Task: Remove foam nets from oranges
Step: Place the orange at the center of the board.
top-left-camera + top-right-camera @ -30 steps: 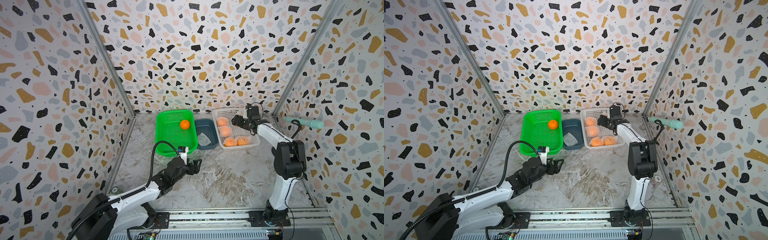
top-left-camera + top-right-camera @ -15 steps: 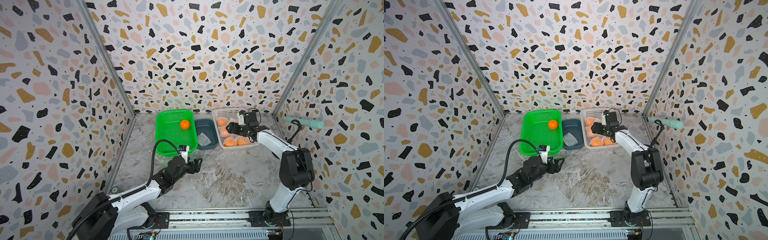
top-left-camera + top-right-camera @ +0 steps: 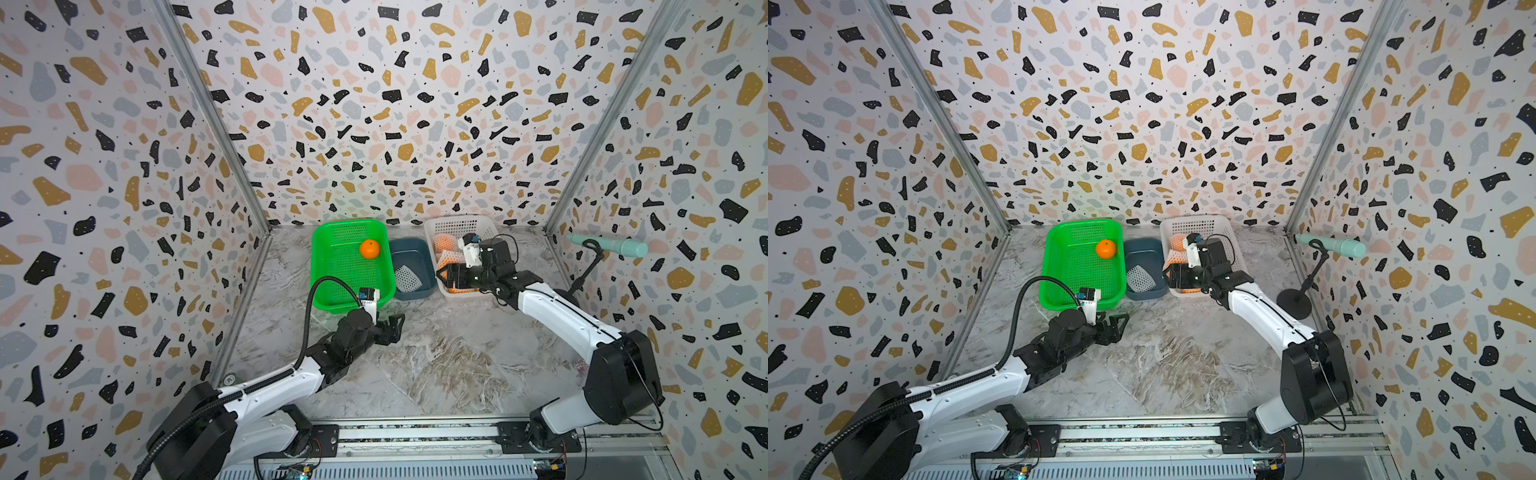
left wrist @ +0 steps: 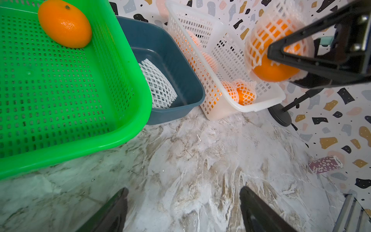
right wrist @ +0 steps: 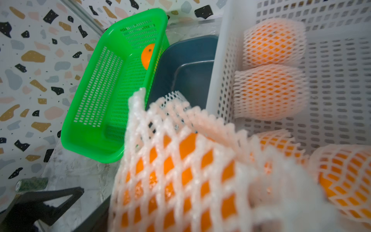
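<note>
In both top views, your left gripper (image 3: pixel 395 328) (image 3: pixel 1119 324) is hovering low over the grey marble table (image 3: pixel 436 365), just in front of the bright green plastic basket (image 3: pixel 318 270). Its jaws are standing wide apart. A round bare orange (image 3: pixel 369 249) is lying at the far end of that basket. Your right gripper (image 3: pixel 451 278) is reaching over the near end of the white plastic basket (image 3: pixel 461 224). From up here you cannot tell what its jaws are doing.

In the left wrist view, the left gripper's two black fingers (image 4: pixel 118 209) are staying apart above the table. Across the scene, one black finger (image 4: pixel 321 66) of the right gripper is pressing on a round netted orange (image 4: pixel 271 66) wrapped in white foam mesh, holding it up above the white basket. A loose white foam net (image 4: pixel 158 86) is lying in the dark blue plastic tub (image 4: pixel 180 60) between the two baskets.

In the right wrist view, the netted orange is filling the front, clamped. More wrapped oranges (image 5: pixel 271 92) are sitting in the white basket behind it.
</note>
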You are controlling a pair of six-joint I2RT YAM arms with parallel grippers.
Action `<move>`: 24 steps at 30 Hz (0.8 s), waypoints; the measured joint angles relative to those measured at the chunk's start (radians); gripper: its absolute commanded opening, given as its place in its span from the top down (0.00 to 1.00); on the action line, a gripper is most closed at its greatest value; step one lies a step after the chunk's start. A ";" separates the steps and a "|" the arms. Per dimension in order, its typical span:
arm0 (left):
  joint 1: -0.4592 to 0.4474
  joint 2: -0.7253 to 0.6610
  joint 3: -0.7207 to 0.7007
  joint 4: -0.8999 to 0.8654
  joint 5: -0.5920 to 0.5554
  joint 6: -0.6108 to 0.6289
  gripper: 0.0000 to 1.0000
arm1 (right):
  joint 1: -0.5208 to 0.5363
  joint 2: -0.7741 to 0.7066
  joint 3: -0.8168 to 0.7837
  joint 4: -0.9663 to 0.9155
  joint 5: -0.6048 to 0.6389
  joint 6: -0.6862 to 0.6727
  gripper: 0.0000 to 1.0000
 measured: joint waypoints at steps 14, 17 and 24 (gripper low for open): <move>0.000 0.000 0.016 -0.060 -0.074 0.006 0.12 | 0.368 -0.104 -0.228 0.023 0.082 0.105 0.17; 0.000 -0.002 0.016 -0.083 -0.094 0.006 0.12 | 0.437 -0.100 -0.290 0.056 0.091 0.146 0.17; 0.000 -0.007 0.016 -0.113 -0.111 0.011 0.12 | 0.519 -0.016 -0.360 0.158 0.093 0.212 0.16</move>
